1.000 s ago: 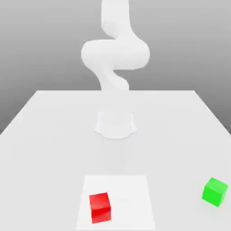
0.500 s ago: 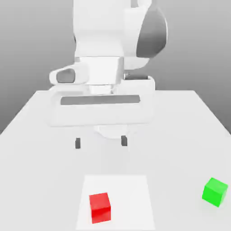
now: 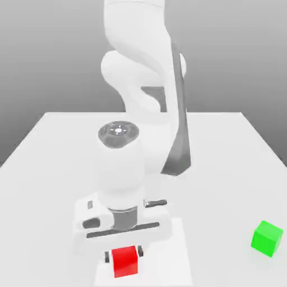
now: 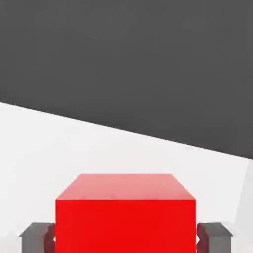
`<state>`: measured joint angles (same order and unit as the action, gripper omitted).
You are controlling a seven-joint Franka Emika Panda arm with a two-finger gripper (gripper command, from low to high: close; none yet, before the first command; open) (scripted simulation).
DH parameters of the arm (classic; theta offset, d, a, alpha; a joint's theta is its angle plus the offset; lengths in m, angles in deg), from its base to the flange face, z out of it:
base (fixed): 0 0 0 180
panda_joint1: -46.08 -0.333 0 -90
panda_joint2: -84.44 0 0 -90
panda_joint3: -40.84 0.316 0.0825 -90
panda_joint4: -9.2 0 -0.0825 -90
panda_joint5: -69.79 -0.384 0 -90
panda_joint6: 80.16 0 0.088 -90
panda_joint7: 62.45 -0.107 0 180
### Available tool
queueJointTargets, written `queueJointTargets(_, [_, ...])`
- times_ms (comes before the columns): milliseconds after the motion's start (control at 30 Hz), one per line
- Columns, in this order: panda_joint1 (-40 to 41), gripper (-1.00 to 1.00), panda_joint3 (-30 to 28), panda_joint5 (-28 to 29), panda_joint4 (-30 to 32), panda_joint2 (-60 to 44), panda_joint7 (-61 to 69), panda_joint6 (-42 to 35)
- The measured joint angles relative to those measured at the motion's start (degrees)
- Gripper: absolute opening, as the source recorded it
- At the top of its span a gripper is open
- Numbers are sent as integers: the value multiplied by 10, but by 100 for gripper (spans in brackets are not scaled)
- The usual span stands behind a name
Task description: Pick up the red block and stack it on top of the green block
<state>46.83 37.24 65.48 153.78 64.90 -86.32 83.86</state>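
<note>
The jaws are clamped on the red block [image 3: 125, 260], 1 dark fingertip [image 3: 107, 257] against each side as the gripper [image 3: 124, 255] reaches down to the white table [image 3: 45, 168], while the green block [image 3: 266, 238] sits well apart toward the exterior view's right.

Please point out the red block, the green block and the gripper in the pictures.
red block [image 3: 125, 261]: exterior view, middle of its front face.
green block [image 3: 266, 238]: exterior view, middle of the cube.
gripper [image 4: 125, 232]: hand view, midway between the fingertips, shut on the red block.

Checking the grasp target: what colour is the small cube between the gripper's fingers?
Bright red, plain: the small matte red cube, best in the hand view.
</note>
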Motion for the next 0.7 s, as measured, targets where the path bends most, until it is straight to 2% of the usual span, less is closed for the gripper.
queueJointTargets(100, [1, -100, 1, 0, 0, -2, 0, 1])
queueJointTargets(267, [-6, -100, -9, 21, 13, 87, -16, -73])
queueJointTargets(700, [-213, -100, 169, 78, -31, 113, -142, -146])
